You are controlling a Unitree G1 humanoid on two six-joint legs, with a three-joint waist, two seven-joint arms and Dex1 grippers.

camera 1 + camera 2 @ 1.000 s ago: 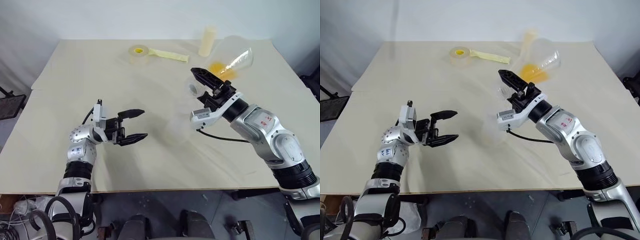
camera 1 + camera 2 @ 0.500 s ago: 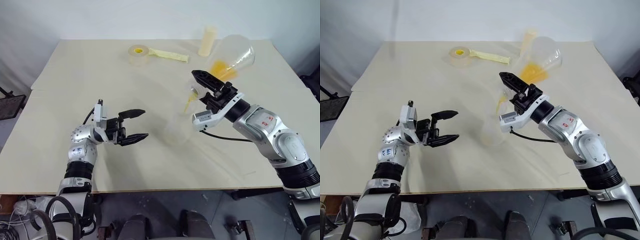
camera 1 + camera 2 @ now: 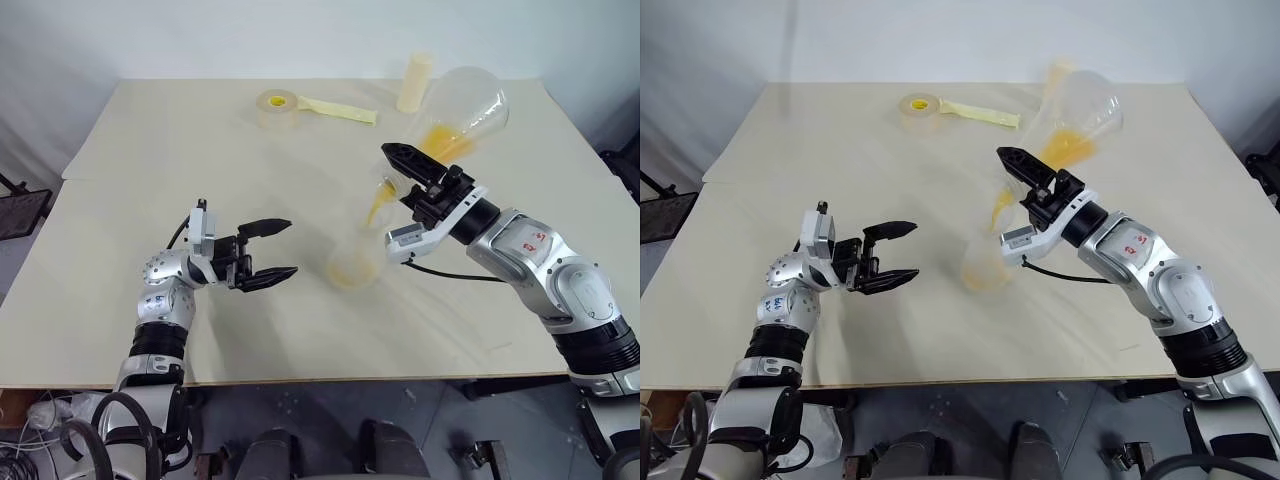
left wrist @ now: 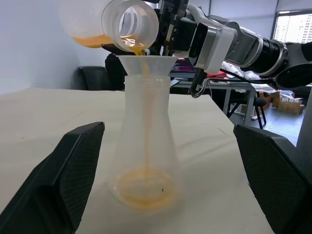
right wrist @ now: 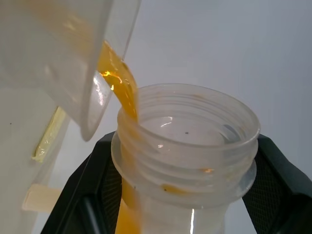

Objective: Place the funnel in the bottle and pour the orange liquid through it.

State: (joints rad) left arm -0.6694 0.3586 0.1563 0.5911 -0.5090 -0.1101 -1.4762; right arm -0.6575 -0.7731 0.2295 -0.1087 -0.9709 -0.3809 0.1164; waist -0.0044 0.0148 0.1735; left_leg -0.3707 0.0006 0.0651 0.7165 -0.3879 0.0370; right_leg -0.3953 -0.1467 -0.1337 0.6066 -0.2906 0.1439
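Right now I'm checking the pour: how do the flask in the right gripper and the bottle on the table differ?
The flask is tilted, neck down, clamped in the right gripper; the bottle stands upright on the table, ungripped. The flask's mouth is bare; the bottle's carries the funnel. The flask is giving out orange liquid; the bottle is collecting it. Both are clear.

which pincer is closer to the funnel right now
Right. The right pincer, shut on the tilted flask, is just above and behind the funnel. The left pincer hangs open, off to the bottle's left.
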